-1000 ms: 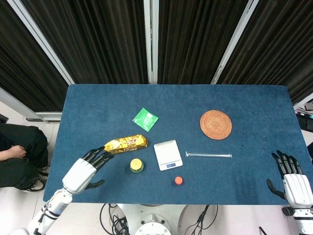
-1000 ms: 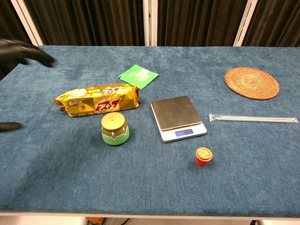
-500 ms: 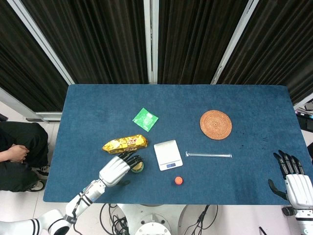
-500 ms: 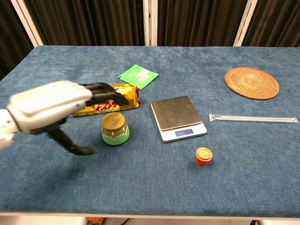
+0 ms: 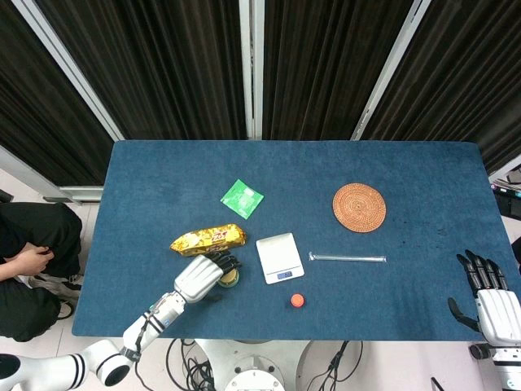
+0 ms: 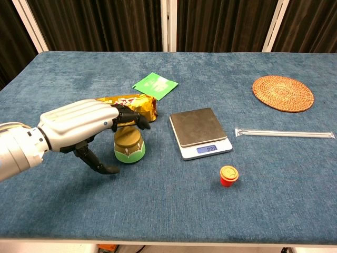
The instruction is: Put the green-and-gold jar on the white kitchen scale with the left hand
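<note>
The green-and-gold jar (image 6: 129, 147) stands upright on the blue table, left of the white kitchen scale (image 6: 199, 129). My left hand (image 6: 79, 126) hovers at the jar's left side. Its fingers (image 6: 131, 117) reach over the gold lid and its thumb (image 6: 100, 164) points down beside the green base, with a gap between them and the jar. From the head view the left hand (image 5: 198, 278) covers part of the jar (image 5: 230, 278), with the scale (image 5: 279, 257) just to the right. My right hand (image 5: 488, 301) hovers over the table's near right corner, fingers spread, holding nothing.
A gold snack packet (image 6: 142, 104) lies just behind the jar, partly hidden by my hand. A green sachet (image 6: 155, 85) is further back. A red cap (image 6: 228, 175), a wrapped straw (image 6: 284, 133) and a woven coaster (image 6: 283, 93) lie right of the scale. A person (image 5: 24, 269) sits at the left.
My left hand has moved right from the table's left edge to the jar, and its fingers now reach over the lid. The jar and right hand have not moved.
</note>
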{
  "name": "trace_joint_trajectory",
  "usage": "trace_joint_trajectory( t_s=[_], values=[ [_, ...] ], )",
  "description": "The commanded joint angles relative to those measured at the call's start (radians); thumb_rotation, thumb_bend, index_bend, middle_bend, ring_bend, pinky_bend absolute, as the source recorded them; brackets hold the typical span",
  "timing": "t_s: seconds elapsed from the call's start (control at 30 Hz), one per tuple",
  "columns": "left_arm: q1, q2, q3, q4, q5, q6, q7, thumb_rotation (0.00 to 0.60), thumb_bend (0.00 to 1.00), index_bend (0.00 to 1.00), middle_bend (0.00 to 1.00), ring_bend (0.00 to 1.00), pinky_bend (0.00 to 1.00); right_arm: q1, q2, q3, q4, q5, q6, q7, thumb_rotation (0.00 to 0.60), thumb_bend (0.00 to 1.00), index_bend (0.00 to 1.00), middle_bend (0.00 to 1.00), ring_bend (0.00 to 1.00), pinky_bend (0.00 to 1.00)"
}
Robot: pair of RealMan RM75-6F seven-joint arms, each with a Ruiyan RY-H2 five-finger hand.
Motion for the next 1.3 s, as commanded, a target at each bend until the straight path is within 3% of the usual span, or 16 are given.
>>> trace_joint_trajectory(
  t_s=[0.03,0.23,0.43,0.57,0.77,0.97,1.3],
  values=[
    [-0.006,-0.005,0.006,0.012,0.001,0.007,0.012,0.6,0.19,0.38,0.37,0.29,0.54,0.0,0.0,-0.001,0.0,-0.001,0.0,-0.002,0.6,0.28,0.0,0.0,0.0,0.0],
    [-0.011,-0.024,0.008,0.034,0.019,0.059,0.021,0.6,0.23,0.46,0.51,0.43,0.67,0.0,-0.001,-0.001,0.002,0.002,-0.003,0.0,0.6,0.28,0.0,0.0,0.0,0.0],
    [-0.029,-0.037,0.0,0.02,0.047,0.107,-0.003,0.6,0.24,0.54,0.56,0.48,0.71,-0.001,-0.002,0.002,0.006,0.003,0.002,0.008,0.6,0.28,0.0,0.0,0.0,0.0],
    [-0.068,-0.027,-0.03,-0.028,0.039,0.08,0.022,0.6,0.24,0.54,0.56,0.48,0.71,-0.001,-0.008,0.002,0.012,0.002,0.004,0.009,0.6,0.28,0.0,0.0,0.0,0.0],
    [-0.158,-0.025,-0.119,-0.11,-0.035,-0.026,0.115,0.6,0.28,0.54,0.56,0.48,0.71,-0.006,-0.023,0.004,0.026,0.0,0.019,0.027,0.6,0.28,0.0,0.0,0.0,0.0],
    [-0.244,-0.112,-0.179,-0.028,-0.134,-0.117,0.197,0.6,0.3,0.55,0.57,0.49,0.72,-0.018,-0.043,0.012,0.073,-0.012,0.066,0.078,0.6,0.28,0.0,0.0,0.0,0.0],
    [-0.337,-0.231,-0.226,0.137,-0.224,-0.163,0.189,0.6,0.31,0.55,0.57,0.49,0.72,-0.023,-0.048,0.006,0.09,-0.026,0.08,0.107,0.6,0.28,0.0,0.0,0.0,0.0]
  ],
)
